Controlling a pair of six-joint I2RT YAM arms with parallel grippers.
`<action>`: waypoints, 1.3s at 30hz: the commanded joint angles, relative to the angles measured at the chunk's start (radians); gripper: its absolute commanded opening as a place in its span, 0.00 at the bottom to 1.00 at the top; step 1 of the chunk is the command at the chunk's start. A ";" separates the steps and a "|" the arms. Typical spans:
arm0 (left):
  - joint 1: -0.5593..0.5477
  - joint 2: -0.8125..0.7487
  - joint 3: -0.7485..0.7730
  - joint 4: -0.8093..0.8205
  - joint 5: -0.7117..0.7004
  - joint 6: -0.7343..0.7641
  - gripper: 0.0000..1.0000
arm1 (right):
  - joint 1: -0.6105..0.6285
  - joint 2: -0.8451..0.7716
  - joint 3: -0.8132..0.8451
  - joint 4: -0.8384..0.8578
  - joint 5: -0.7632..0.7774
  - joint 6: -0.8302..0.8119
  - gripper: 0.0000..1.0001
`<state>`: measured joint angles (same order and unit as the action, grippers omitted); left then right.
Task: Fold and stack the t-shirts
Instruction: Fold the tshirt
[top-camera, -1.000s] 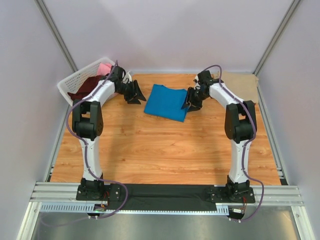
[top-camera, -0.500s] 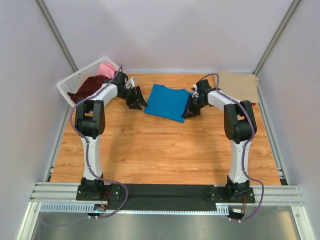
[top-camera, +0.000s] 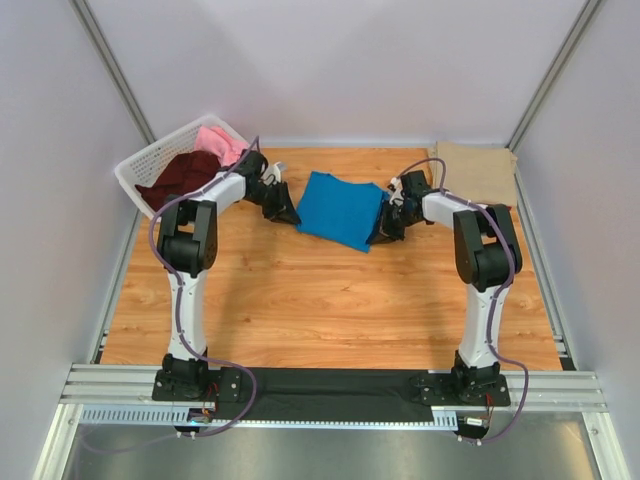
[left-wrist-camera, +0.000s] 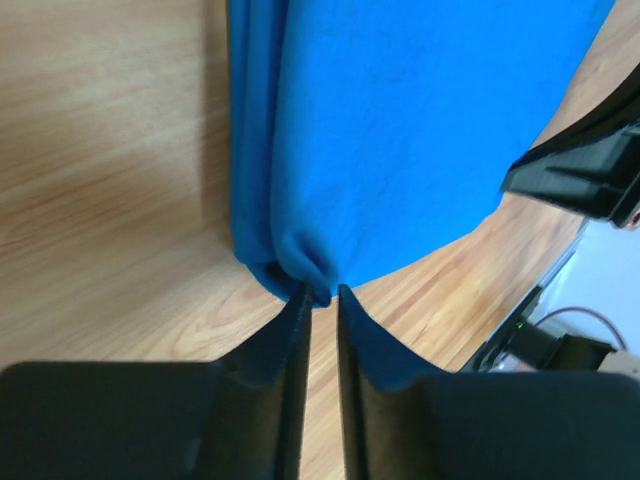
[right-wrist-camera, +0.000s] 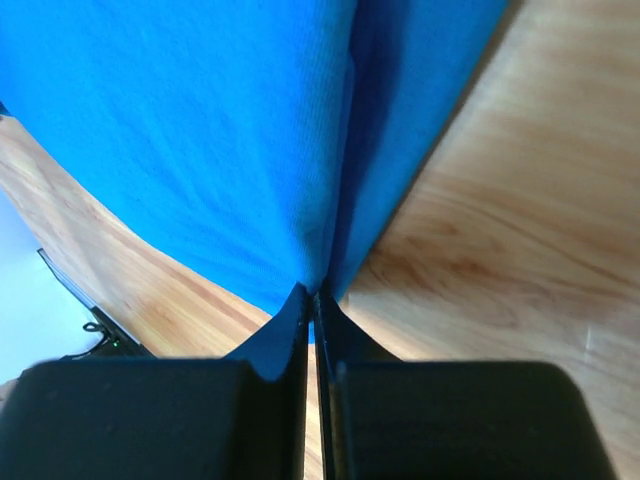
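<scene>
Blue t-shirt (top-camera: 342, 208) is pinched at both ends. The left gripper (left-wrist-camera: 320, 292), jaws narrow, nips its puckered left edge. The right gripper (right-wrist-camera: 312, 292), jaws pressed tight, clamps a fold at its right edge. The shirt lies folded on the wooden table (top-camera: 300, 290), toward the far side. Far left, a maroon shirt (top-camera: 180, 175) and a pink shirt (top-camera: 215, 140) fill the white basket (top-camera: 135, 165). A tan cardboard sheet lies far right.

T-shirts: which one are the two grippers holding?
The bright blue t-shirt, pinched at opposite sides by the left gripper and right gripper; the maroon t-shirt and pink t-shirt lie untouched in the basket.
</scene>
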<state>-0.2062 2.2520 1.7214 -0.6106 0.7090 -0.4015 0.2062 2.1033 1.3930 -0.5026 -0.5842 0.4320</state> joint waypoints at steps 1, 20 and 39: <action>-0.009 -0.006 -0.042 0.014 0.024 0.001 0.20 | -0.005 -0.042 -0.049 -0.034 0.033 -0.052 0.00; -0.045 -0.404 -0.429 -0.106 -0.095 -0.106 0.48 | 0.018 -0.407 -0.284 -0.243 0.133 -0.078 0.28; -0.039 0.053 0.196 -0.044 -0.040 0.021 0.48 | -0.087 -0.094 0.156 -0.179 0.198 -0.185 0.43</action>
<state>-0.2462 2.2986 1.8950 -0.6628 0.6331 -0.3904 0.1181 1.9793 1.4910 -0.7116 -0.3897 0.2707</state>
